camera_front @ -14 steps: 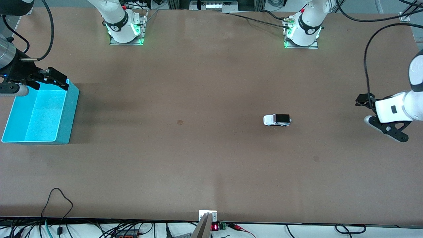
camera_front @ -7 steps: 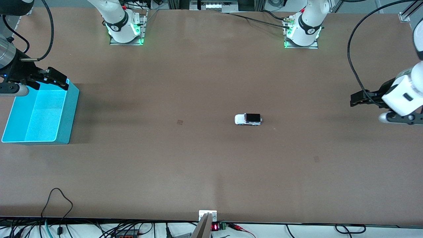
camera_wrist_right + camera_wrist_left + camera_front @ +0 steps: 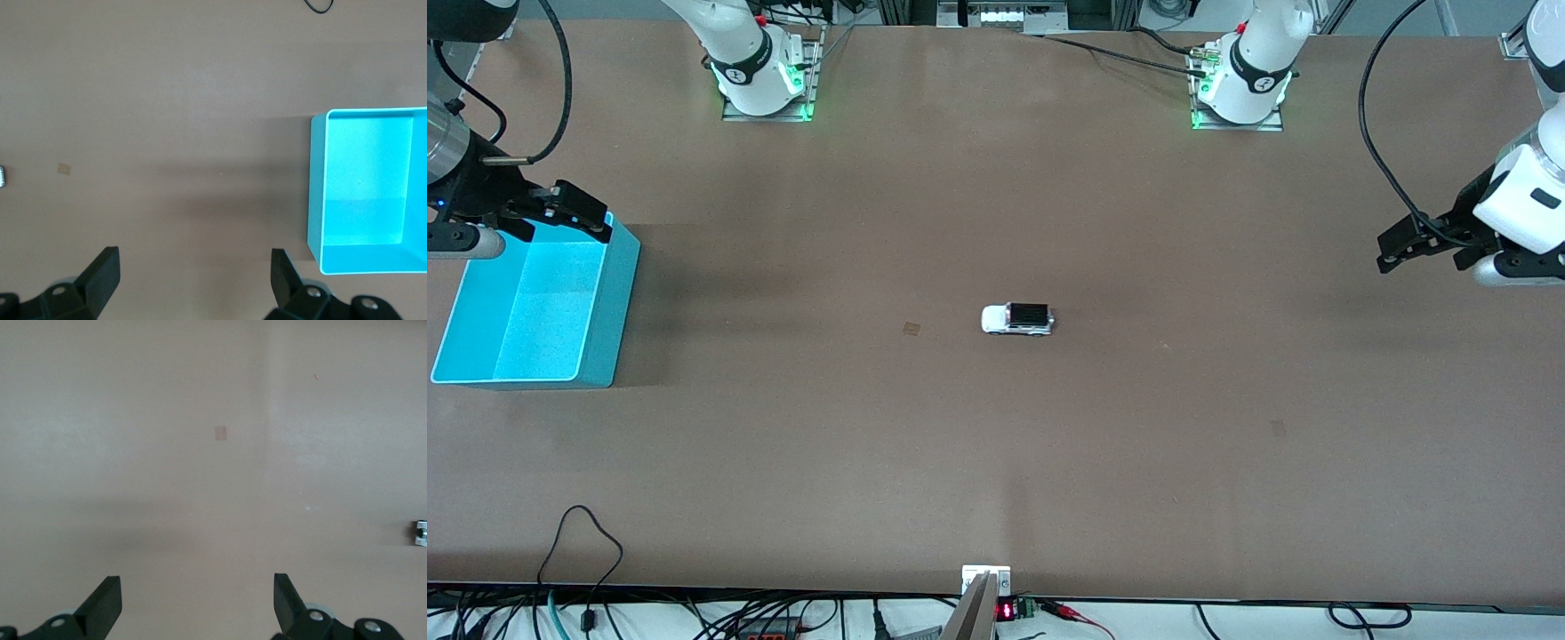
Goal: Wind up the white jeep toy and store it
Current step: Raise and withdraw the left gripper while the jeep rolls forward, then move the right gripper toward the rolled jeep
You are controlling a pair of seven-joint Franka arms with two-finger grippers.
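The white jeep toy [image 3: 1018, 319] stands on its wheels alone near the middle of the brown table, nose toward the right arm's end. Only a sliver of the jeep [image 3: 2, 177] shows at the edge of the right wrist view. My left gripper [image 3: 1403, 247] hangs open and empty in the air at the left arm's end of the table, well apart from the jeep. In the left wrist view this gripper [image 3: 197, 607] has only bare table between its fingers. My right gripper [image 3: 569, 213] waits open and empty over the rim of the turquoise bin [image 3: 618, 293].
The turquoise bin [image 3: 315, 200] stands open and empty at the right arm's end of the table. Small tape marks [image 3: 911, 329] lie on the tabletop. Cables [image 3: 587, 533] trail over the table's edge nearest the camera.
The jeep has rolled across the table from the left arm's end to the middle. The left gripper has drawn back and risen away from it. The right arm has not moved.
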